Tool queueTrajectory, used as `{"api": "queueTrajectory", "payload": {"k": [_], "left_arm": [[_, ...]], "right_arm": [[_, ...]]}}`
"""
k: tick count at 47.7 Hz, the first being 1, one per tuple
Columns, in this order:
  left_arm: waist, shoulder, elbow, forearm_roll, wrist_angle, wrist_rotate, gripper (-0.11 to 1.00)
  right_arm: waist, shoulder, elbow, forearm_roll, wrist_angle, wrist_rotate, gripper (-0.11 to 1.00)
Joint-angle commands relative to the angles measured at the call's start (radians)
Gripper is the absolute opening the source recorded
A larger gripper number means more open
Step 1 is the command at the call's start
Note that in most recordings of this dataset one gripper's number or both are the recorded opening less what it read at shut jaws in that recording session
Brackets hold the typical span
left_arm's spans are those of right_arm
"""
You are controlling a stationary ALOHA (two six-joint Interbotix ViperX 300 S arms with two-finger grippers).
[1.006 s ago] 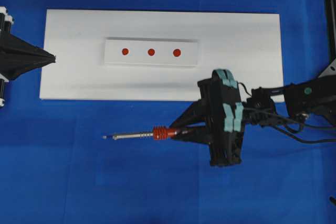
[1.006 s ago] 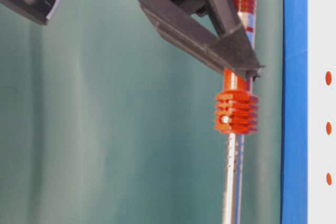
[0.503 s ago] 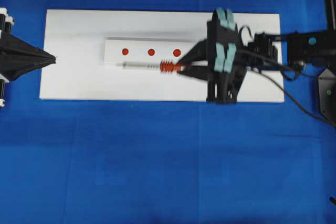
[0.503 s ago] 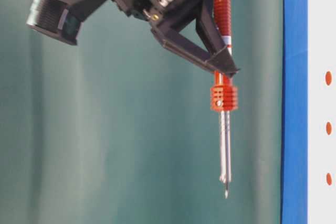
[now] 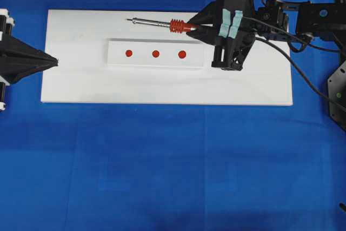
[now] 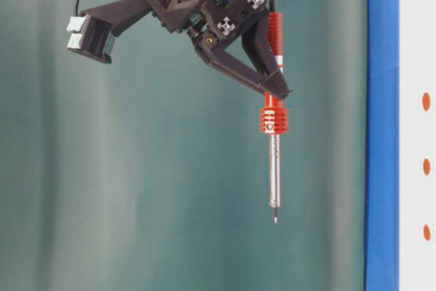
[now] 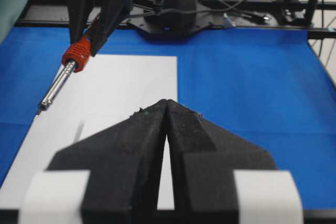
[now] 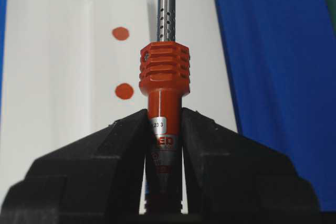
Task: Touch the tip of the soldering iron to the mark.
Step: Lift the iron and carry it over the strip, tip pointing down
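My right tool (image 5: 195,27) is clenched on the iron (image 5: 172,25), held level above the block (image 5: 155,53); its tip (image 5: 128,20) lies beyond the block's far edge, clear of the mark (image 5: 155,53). Contact isn't made. My left tool (image 5: 54,60) sits closed, idle.

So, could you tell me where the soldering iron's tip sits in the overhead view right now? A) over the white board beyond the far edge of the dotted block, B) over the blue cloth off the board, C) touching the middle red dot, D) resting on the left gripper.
A: the tip of the soldering iron lies over the white board, past the block's far edge, clear of the mark; the right gripper holds it.
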State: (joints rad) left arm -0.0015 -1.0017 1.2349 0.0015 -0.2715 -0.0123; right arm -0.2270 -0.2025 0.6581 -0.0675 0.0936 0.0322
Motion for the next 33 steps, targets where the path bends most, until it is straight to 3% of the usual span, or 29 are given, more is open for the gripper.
{"api": "queueTrajectory", "payload": {"k": [1,23,33], "left_arm": [[-0.002,0.003,-0.009,-0.002,-0.005,-0.002,0.00],[-0.002,0.003,-0.009,-0.002,0.000,-0.002,0.00],[-0.002,0.003,-0.009,-0.002,0.000,-0.002,0.00]], "right_arm": [[-0.002,-0.018,-0.031,-0.003,-0.005,-0.003,0.06],[-0.002,-0.018,-0.031,-0.003,0.011,-0.003,0.06],[0.000,-0.015,-0.037,-0.003,0.133,-0.002,0.06]]}}
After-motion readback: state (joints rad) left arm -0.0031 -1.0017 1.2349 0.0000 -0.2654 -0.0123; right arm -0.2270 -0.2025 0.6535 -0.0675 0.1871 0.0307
